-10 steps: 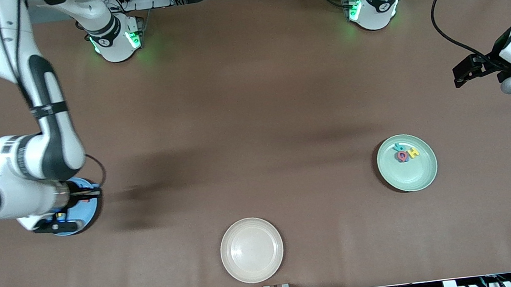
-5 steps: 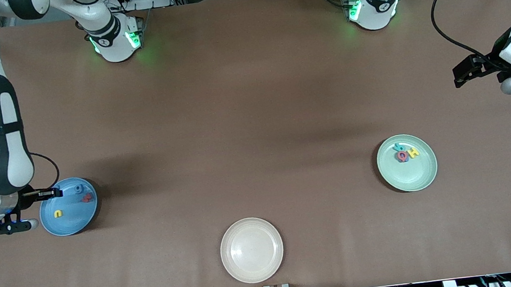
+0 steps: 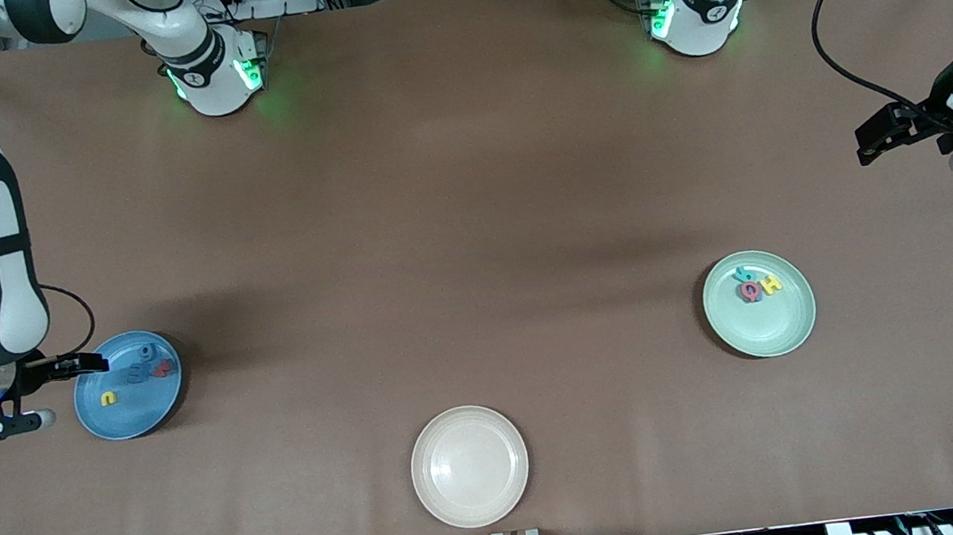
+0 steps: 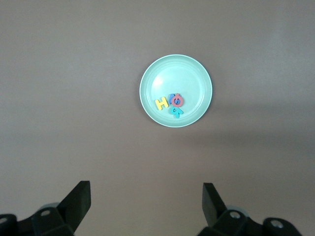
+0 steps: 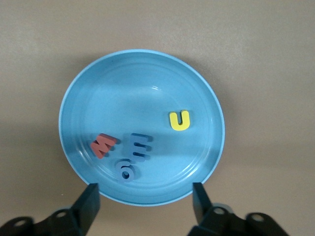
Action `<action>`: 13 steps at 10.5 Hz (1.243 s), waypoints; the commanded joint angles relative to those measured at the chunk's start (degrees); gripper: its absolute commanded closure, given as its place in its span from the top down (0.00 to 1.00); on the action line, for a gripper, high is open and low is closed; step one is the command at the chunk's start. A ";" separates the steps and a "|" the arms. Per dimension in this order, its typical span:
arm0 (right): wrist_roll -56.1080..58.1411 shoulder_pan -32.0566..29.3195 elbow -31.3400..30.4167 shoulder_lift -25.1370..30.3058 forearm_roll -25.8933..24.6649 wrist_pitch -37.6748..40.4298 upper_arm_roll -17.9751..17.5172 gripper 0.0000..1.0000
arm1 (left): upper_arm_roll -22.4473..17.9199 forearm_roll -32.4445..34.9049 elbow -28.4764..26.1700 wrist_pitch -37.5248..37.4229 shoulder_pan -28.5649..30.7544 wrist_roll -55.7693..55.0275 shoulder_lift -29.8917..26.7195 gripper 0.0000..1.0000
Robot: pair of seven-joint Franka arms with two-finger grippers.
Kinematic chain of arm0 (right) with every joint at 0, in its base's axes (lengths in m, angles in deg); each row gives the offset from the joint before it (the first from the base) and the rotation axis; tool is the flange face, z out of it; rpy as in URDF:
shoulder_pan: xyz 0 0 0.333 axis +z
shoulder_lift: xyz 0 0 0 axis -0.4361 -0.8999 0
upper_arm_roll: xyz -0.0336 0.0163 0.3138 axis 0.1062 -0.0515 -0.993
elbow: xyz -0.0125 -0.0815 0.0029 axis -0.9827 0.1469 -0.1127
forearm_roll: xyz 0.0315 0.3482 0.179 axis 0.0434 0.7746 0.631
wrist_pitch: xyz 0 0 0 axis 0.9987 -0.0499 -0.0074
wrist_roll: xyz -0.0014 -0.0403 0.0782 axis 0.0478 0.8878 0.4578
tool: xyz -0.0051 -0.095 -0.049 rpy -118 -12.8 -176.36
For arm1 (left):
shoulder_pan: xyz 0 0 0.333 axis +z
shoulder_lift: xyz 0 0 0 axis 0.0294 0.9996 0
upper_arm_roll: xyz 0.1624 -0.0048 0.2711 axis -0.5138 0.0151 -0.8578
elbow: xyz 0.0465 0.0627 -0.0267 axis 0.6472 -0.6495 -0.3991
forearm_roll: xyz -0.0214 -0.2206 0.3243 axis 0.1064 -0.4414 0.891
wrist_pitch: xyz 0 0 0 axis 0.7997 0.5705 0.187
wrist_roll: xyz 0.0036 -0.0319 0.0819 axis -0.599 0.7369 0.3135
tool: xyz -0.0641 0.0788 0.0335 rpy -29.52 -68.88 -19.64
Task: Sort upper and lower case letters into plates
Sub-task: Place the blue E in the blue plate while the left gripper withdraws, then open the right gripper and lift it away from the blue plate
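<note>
The sky blue plate (image 3: 131, 416) lies at the right arm's end of the table. It holds a yellow letter (image 3: 108, 398), two blue letters (image 3: 135, 372) and a red letter (image 3: 161, 368). My right gripper (image 3: 49, 392) hangs open and empty over that plate's outer rim. The right wrist view shows the blue plate (image 5: 138, 88) with the yellow letter (image 5: 179, 120), the red letter (image 5: 103, 145) and both blue letters (image 5: 139, 146). The mint green plate (image 3: 766, 331) holds teal, red and yellow letters (image 3: 770, 284). My left gripper (image 3: 920, 145) waits open above the left arm's end of the table.
A cream-beige plate (image 3: 469, 466) with nothing in it lies near the front edge at mid-table. The left wrist view looks down on the mint plate (image 4: 187, 73) and its letters (image 4: 161, 103) from high up. Bare brown tabletop lies between the plates.
My right gripper has drawn back off the blue plate toward the table's end and opened. A second blue letter now lies in that plate. The left arm shifted slightly.
</note>
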 commanded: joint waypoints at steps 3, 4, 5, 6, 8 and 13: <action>0.79 0.13 -0.11 1.26 -0.64 -0.14 -0.48 1.00 | 0.36 -0.42 -0.17 0.51 0.41 0.38 -0.54 1.00; 0.27 0.22 -0.03 1.69 -0.64 0.30 -0.48 1.00 | 0.45 -0.42 -0.17 0.51 0.41 0.38 -0.46 1.00; -0.43 0.65 -0.12 2.05 -0.47 0.74 -0.48 1.00 | 0.62 -0.42 -0.26 0.51 0.23 0.47 -0.37 1.00; -3.13 0.74 -0.20 2.57 -0.03 2.05 -0.66 1.00 | 0.71 -0.34 -0.35 0.42 0.23 0.47 -0.11 1.00; -10.94 0.57 -0.47 5.03 0.06 5.21 -3.80 1.00 | 0.54 0.10 -0.53 0.25 1.28 0.82 -0.19 1.00; -18.18 -2.58 -8.79 11.70 -8.96 3.04 -16.80 1.00 | 0.53 -0.25 0.00 0.33 1.90 1.17 -0.02 1.00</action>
